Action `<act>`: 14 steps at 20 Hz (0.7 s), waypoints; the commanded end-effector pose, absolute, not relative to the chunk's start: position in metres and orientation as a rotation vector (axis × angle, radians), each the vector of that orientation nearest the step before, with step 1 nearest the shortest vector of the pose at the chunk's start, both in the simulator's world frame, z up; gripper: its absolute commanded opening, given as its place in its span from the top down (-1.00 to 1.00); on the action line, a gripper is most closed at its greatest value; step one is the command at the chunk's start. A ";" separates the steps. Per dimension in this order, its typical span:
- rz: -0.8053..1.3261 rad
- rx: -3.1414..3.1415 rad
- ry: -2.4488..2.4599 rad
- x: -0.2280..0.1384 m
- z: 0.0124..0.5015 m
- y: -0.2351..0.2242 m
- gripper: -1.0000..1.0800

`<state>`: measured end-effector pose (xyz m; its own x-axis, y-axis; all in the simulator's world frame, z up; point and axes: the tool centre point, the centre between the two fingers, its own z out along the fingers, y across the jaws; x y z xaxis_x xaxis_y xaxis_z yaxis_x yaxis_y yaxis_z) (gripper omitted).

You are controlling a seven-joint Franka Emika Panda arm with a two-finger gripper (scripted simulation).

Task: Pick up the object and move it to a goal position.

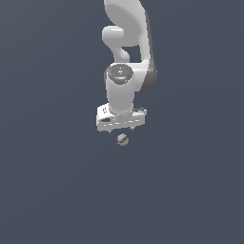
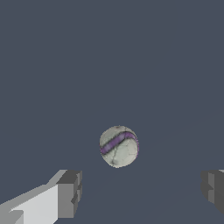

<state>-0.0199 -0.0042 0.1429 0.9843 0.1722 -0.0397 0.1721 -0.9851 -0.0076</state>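
Note:
The object is a tiny grey-white ball (image 1: 123, 139) with a dark purplish streak. In the exterior view it sits just below the white gripper head (image 1: 120, 120). In the wrist view the ball (image 2: 119, 146) lies ahead of the gripper (image 2: 142, 192), roughly between the lines of its two fingers and apart from both. One finger (image 2: 70, 194) and the other finger (image 2: 213, 189) stand far apart, so the gripper is open and holds nothing. The fingertips are hard to make out in the exterior view.
The white arm (image 1: 127, 57) rises above the gripper head. All around is a plain dark grey-blue surface (image 1: 57, 181) with no other objects or edges in view.

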 end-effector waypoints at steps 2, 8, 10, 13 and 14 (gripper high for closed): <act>0.051 -3.113 -0.399 -0.022 0.131 -0.003 -0.92; 0.028 -3.074 -0.646 -0.027 0.109 -0.001 -0.92; 0.021 -3.060 -0.712 -0.028 0.103 0.000 -0.92; 0.013 -3.040 -0.792 -0.030 0.096 0.001 -0.92; 0.010 -3.034 -0.814 -0.030 0.095 0.001 -0.92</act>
<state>-0.0296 0.0007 0.0977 0.8785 0.4777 -0.0095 0.4777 -0.8785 -0.0026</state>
